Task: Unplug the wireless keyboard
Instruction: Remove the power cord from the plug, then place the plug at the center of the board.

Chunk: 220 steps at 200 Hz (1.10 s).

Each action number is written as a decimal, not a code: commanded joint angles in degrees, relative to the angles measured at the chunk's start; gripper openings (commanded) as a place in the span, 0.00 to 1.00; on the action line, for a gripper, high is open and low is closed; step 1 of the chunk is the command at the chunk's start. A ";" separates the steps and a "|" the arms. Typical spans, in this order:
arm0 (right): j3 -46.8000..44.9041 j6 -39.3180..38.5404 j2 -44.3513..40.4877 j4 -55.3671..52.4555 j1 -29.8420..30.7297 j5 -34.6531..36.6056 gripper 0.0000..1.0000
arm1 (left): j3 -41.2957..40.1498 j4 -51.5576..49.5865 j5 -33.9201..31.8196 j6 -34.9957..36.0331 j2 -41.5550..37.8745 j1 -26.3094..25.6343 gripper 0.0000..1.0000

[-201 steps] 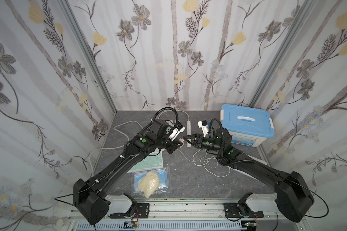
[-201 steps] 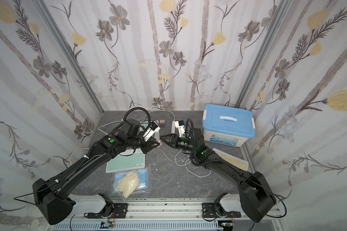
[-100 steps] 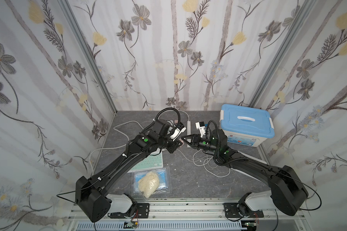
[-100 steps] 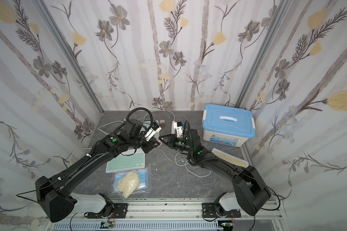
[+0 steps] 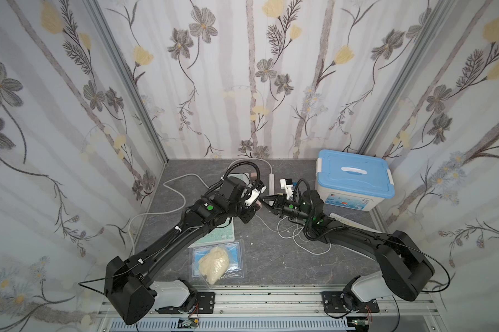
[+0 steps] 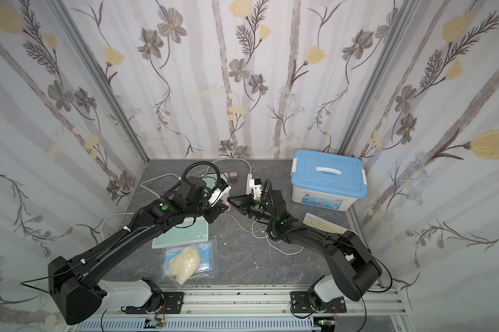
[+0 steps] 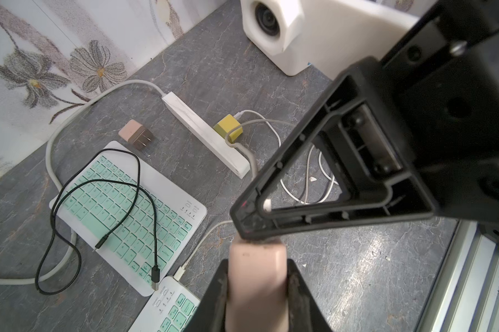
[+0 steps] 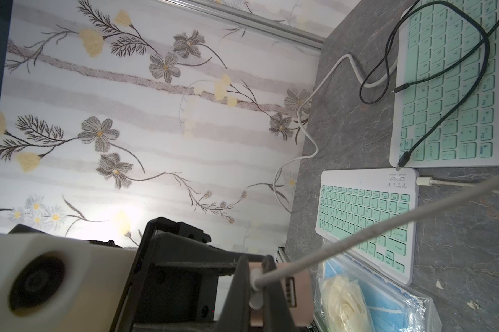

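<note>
My left gripper [image 7: 255,260] is shut on a pink charger block [image 7: 255,278], held above the table. My right gripper [image 8: 255,267] meets it tip to tip and is shut on the white USB plug [image 8: 255,289] seated in that charger [image 8: 298,284]. From the plug a white cable [image 8: 386,224] runs to the small mint wireless keyboard [image 8: 366,212], where its other end is plugged into the edge. In both top views the grippers [image 5: 255,205] [image 6: 230,199] meet at mid-table, and the left arm covers part of the keyboard [image 6: 185,232].
A second mint keyboard [image 7: 122,207] carries a loose black cable. Behind it lie a white power strip [image 7: 205,135] with a yellow charger [image 7: 228,130] and a spare pink charger [image 7: 134,135]. A blue-lidded box [image 5: 354,178] stands back right. A mask bag [image 5: 216,261] lies in front.
My right gripper has moved left to the pink charger and closed on the white plug. The left gripper has kept the charger where it was.
</note>
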 commanded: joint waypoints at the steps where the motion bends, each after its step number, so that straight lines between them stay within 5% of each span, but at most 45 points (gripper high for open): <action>1: -1.72 3.40 0.29 5.66 -1.08 6.22 0.00 | -1.21 2.54 -0.60 -0.85 -1.13 -0.14 0.00; 92: -5.19 -3.63 -11.82 -2.40 -12.56 8.70 0.00 | -9.08 1.51 -8.24 -9.57 -5.10 0.39 0.00; 158: -2.87 -14.31 -19.36 -13.42 -9.84 1.12 0.00 | -1.22 8.30 -4.57 -16.07 13.76 4.28 0.00; 220: -4.51 -23.61 -29.01 -26.00 -6.49 -5.20 0.00 | 9.99 15.25 6.47 -19.28 33.62 6.87 0.00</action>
